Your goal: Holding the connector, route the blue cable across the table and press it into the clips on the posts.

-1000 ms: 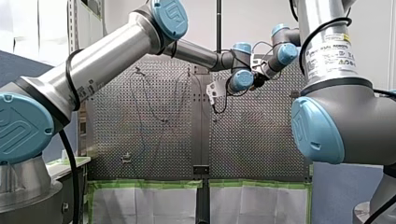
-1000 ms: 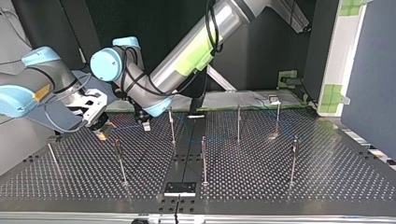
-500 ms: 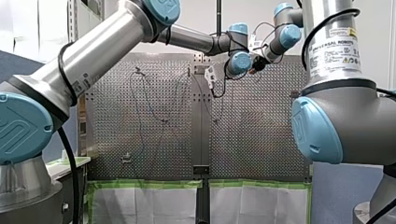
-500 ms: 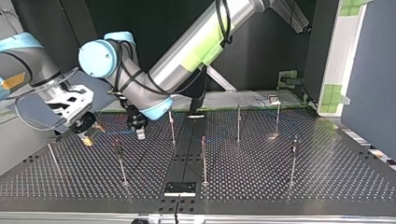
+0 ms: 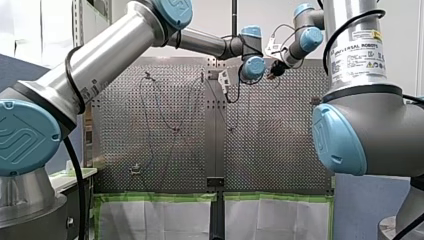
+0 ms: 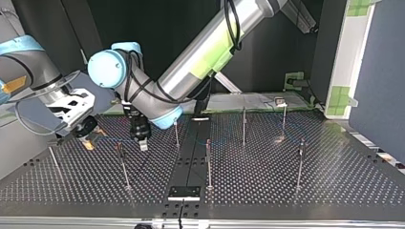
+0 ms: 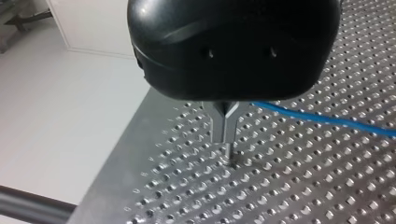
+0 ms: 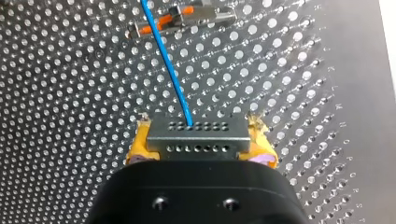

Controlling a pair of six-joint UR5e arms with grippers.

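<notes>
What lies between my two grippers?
A stretch of blue cable runs from my right gripper to my left gripper, passing a post; the top view shows it.

The left arm rises from the lower left corner and stretches to the upper middle, its blue-capped wrist over the far edge of the perforated table. The right arm fills the right side with a labelled grey tube and a blue cap. Its wrist hangs just beside the left arm's. A thin cable loops across the table's left half. Green tape borders white sheets at the near edge. A dark pole stands behind the wrists.
</notes>
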